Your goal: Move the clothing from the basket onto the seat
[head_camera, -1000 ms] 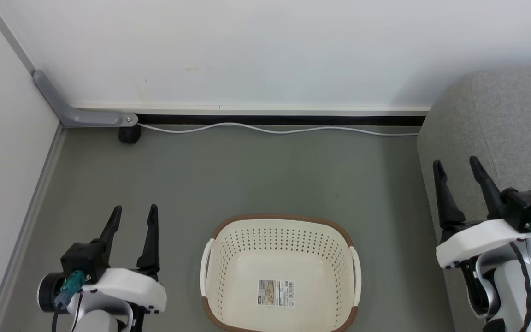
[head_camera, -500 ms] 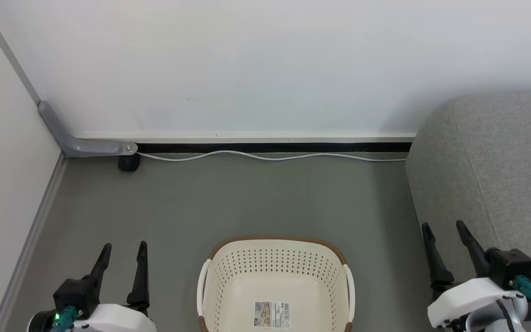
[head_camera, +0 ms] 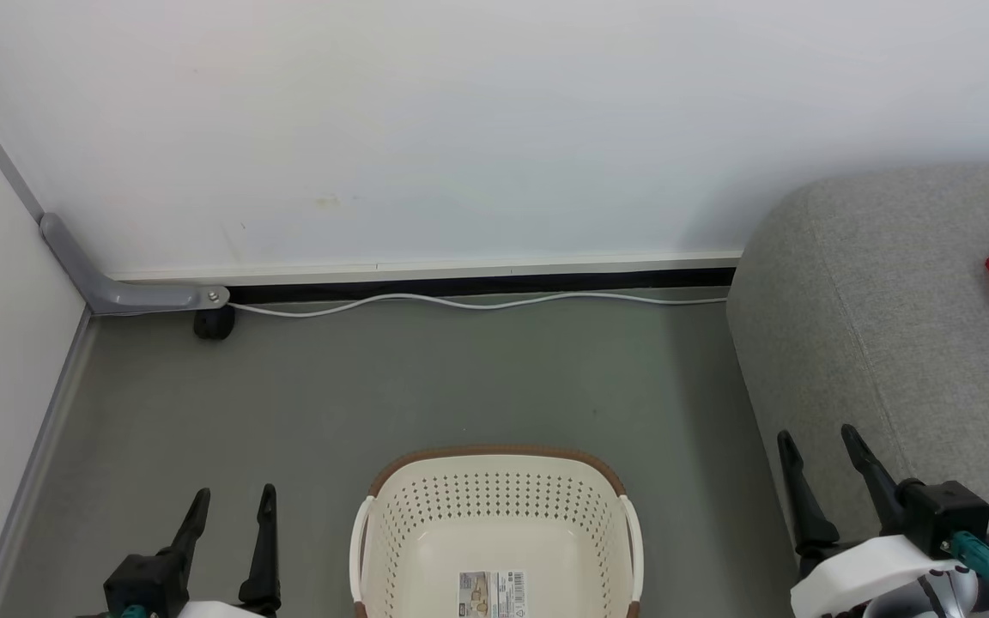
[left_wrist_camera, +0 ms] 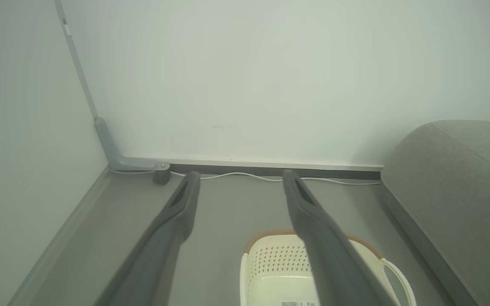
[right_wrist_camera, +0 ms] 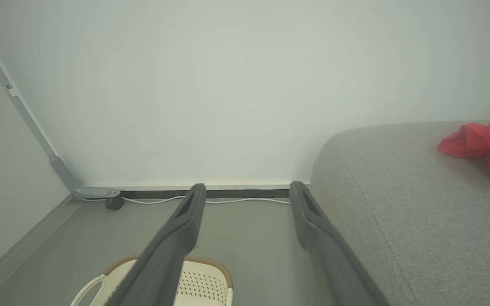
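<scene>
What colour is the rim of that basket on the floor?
Brown rim on a cream basket; the head view shows it best.

Noted black caster (head_camera: 214,324) standing on grey floor (head_camera: 426,386). Logged grey angled bracket (head_camera: 130,296) directly above caster, climbing up and to the left of it. Traced white cable (head_camera: 477,302) from just beside caster rightward, lying wavy on floor. Recorded black strip (head_camera: 494,281) and pale baseboard (head_camera: 460,268) to the right of caster, white wall (head_camera: 460,129) above.
</scene>
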